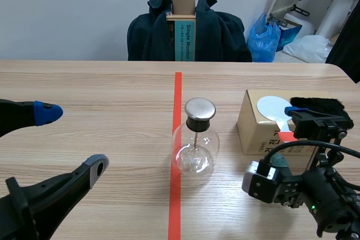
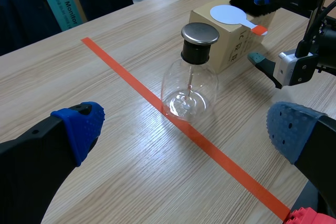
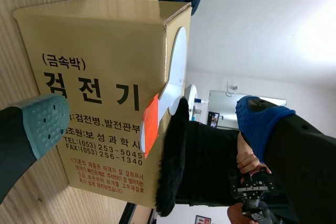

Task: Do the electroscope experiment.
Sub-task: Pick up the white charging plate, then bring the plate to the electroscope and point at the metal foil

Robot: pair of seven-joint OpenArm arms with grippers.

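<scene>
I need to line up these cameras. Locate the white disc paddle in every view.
Scene view: white disc paddle atop the cardboard box, right of the flask.
Left wrist view: paddle atop the box, beyond the flask.
Right wrist view: paddle edge-on atop the box, ahead of the right claw.
Shared landmark: the box.

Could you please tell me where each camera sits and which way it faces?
Scene view: between the arms, facing across the table; flask, box, left gripper and right gripper show.
Left wrist view: on left arm, past its open fingers toward flask and box.
Right wrist view: on right arm, rolled sideways, close on box, own pads showing.
All share the box.
</scene>
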